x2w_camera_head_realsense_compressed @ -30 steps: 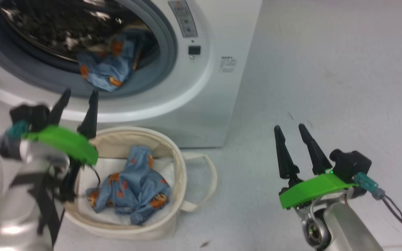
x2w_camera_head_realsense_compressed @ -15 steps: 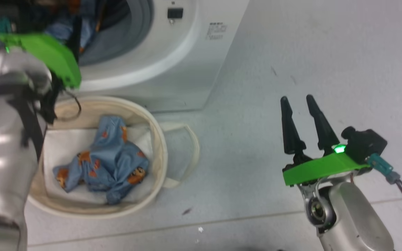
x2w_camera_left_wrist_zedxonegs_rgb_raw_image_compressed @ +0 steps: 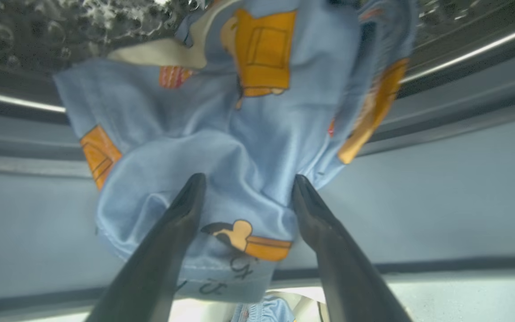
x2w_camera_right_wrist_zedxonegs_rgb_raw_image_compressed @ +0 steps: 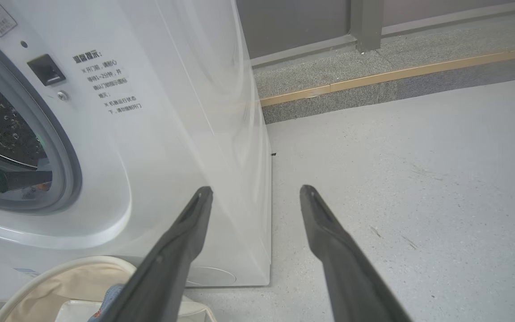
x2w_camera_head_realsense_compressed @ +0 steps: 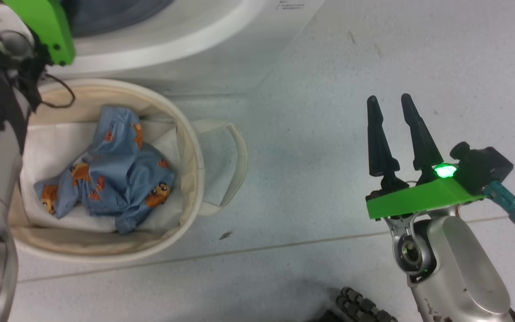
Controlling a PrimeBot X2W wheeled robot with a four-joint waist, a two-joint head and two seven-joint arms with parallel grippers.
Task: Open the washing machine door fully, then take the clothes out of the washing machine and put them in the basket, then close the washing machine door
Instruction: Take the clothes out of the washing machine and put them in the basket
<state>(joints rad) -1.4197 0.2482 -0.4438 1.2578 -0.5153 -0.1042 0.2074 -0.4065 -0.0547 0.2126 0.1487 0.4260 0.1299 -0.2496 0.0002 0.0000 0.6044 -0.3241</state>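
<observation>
In the head view, the basket (x2w_camera_head_realsense_compressed: 192, 147) stands on the floor (x2w_camera_head_realsense_compressed: 306, 112) just before the washing machine (x2w_camera_head_realsense_compressed: 186, 40). A blue bear-print garment (x2w_camera_head_realsense_compressed: 119, 174) lies crumpled inside it on a white sheet (x2w_camera_head_realsense_compressed: 52, 143). The right gripper (x2w_camera_head_realsense_compressed: 390, 100) hangs over bare floor well apart from the basket, with its fingers spread and nothing between them.

In the left wrist view, the left gripper (x2w_camera_left_wrist_zedxonegs_rgb_raw_image_compressed: 248, 183) is at the drum mouth with its fingers spread. A second garment (x2w_camera_left_wrist_zedxonegs_rgb_raw_image_compressed: 239, 134) droops over the grey gasket (x2w_camera_left_wrist_zedxonegs_rgb_raw_image_compressed: 441, 188), and one fingertip sits on each side of its lower fold. Whether they touch the cloth cannot be told.

In the right wrist view, the right gripper's spread fingers point past the machine's front corner, and the basket rim shows below.
</observation>
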